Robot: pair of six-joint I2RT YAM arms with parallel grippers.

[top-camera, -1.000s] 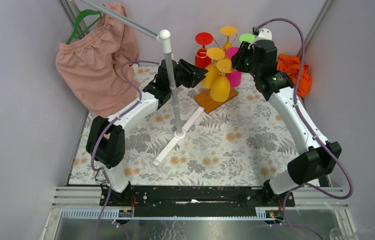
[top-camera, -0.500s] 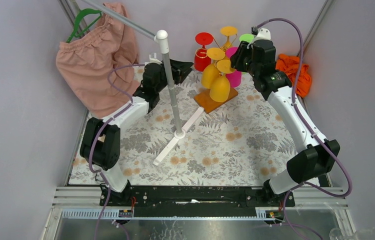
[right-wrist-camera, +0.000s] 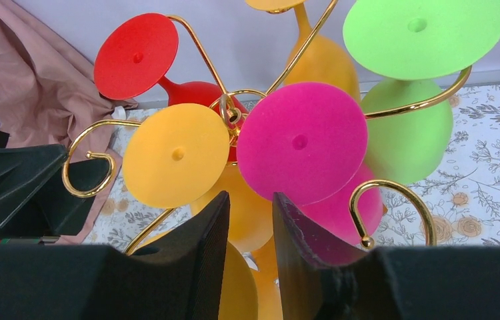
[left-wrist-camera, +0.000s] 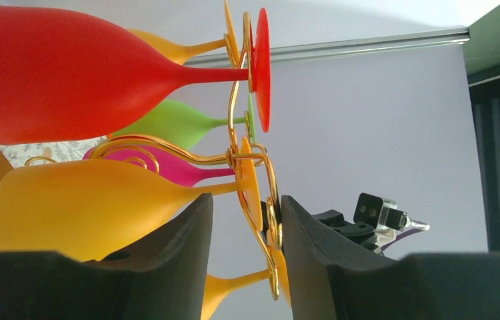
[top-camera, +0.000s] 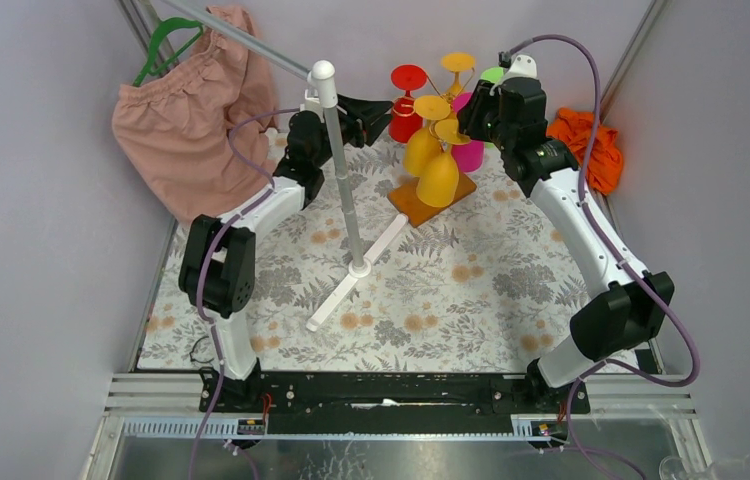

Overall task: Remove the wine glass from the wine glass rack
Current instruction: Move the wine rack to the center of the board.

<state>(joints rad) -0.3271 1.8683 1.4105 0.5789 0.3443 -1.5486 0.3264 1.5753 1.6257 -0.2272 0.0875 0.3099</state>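
Wine glass rack (top-camera: 411, 207) stands at the far middle of the flowered table (top-camera: 471, 290), gold wire arms on a flat wooden base, between the two grippers. Glasses counted on it: six, all hanging bowl-down by their feet. One red glass (left-wrist-camera: 67, 73), one green glass (right-wrist-camera: 404, 133), one pink glass (right-wrist-camera: 301, 143), three orange glasses (left-wrist-camera: 87, 207). None is off the rack. Other items: one white pole stand (top-camera: 346, 190) on a cross foot, left of the rack; one pink garment (top-camera: 191, 130) on a green hanger (top-camera: 166, 40), far left; one orange cloth (top-camera: 581, 135), far right. Left arm: reaches to the far side with the elbow bent, wrist rolled on its side and aimed at the rack from the left. Left gripper (left-wrist-camera: 246, 198): jaws apart, a piece of gold wire at the fingertips and the foot of one orange glass just beyond them; contact cannot be told. Right arm: stretched up the right side and bent inward, wrist above the rack looking down on the feet. Right gripper (right-wrist-camera: 251, 195): jaws apart by a narrow gap, just below the orange and pink feet, clamped on nothing visible.
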